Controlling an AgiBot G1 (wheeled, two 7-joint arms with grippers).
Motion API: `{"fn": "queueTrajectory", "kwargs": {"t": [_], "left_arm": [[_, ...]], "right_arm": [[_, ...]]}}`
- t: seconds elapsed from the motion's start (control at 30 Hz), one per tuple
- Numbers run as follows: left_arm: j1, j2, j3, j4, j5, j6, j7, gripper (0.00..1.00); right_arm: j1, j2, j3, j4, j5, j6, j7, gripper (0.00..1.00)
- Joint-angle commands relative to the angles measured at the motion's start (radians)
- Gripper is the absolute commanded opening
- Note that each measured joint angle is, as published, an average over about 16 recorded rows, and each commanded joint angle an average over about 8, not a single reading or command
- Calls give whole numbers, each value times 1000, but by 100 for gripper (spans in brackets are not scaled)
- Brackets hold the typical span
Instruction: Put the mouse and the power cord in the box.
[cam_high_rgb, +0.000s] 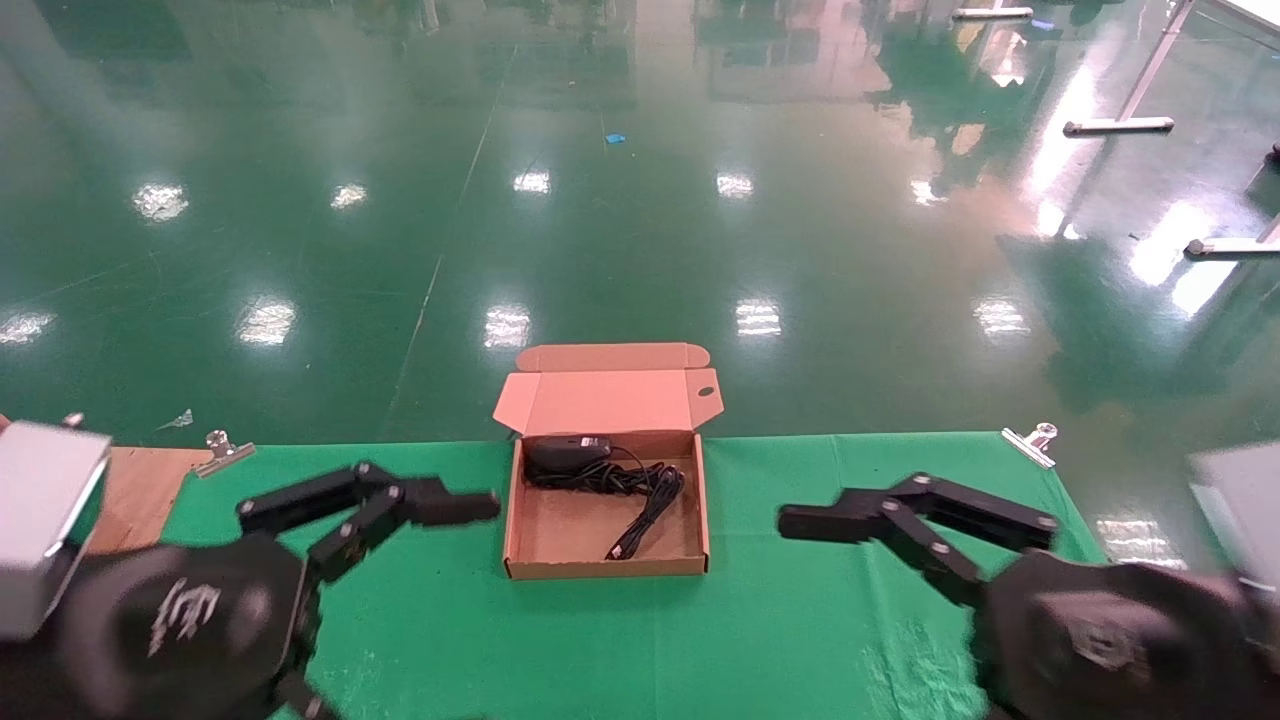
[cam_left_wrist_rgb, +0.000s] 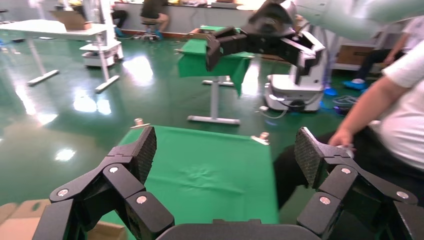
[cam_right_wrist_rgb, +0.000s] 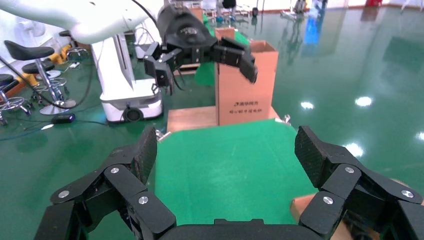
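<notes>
Black left gripper (cam_high_rgb: 480, 508) and right gripper (cam_high_rgb: 800, 522) flank the box (cam_high_rgb: 606, 560), level, jaws wide, holding nothing.

Both grippers are matte black. The left gripper (cam_high_rgb: 470, 508) and right gripper (cam_high_rgb: 805, 522) each have two fingers built from flat linkage bars joined by round silver screws. Each sits on a rounded black wrist housing (cam_high_rgb: 185, 620) bearing a pale grey logo. The wrist views show finger pads (cam_left_wrist_rgb: 146, 152) with a fine cross-hatched grip texture. Behind each wrist is a boxy light-grey block (cam_high_rgb: 45, 520). Seen from the opposite wrist, the arm links (cam_right_wrist_rgb: 85, 17) are smooth, glossy white shells.
</notes>
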Motion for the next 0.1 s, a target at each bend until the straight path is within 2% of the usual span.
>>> {"fn": "queueTrajectory", "kwargs": {"t": [0.03,0.1], "left_arm": [[28,-16,-33,-54,-15,18,-35,100],[34,-19,-40,-65,-18,21,-42,100]], "right_arm": [[-25,29,45,23,29,-32,8,100],[-28,32,51,25,33,-36,9,100]]}}
